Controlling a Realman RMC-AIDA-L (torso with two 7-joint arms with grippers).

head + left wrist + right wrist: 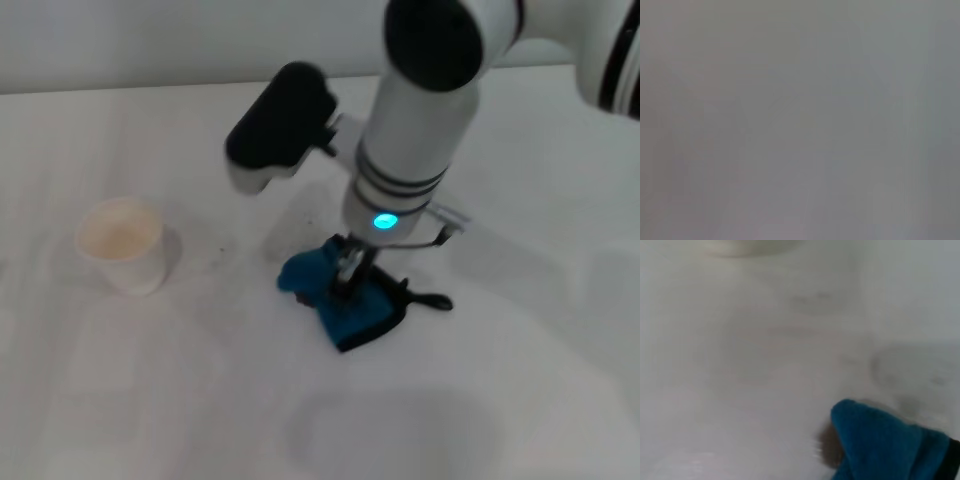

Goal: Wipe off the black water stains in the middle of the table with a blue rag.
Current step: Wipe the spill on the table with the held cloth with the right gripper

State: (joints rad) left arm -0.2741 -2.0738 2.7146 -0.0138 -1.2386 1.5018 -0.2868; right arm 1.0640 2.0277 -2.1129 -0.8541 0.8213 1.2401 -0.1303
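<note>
My right gripper (349, 272) reaches down in the middle of the white table (520, 400) and is shut on the blue rag (335, 300), which is bunched against the surface. The rag's thin black loop (432, 299) trails to its right. In the right wrist view the rag (885, 445) fills the lower corner, and a dark brown-grey blot of the black water stains (828, 445) shows right at its edge. In the head view the blot is mostly hidden by the rag and arm; only a bit of it at the rag's lower left edge and tiny dark specks (222, 251) show. The left gripper is out of view.
A white paper cup (122, 243) stands upright on the table to the left of the rag, with a gap between them. A large faint grey shadow patch (390, 430) lies near the front edge. The left wrist view shows only plain grey.
</note>
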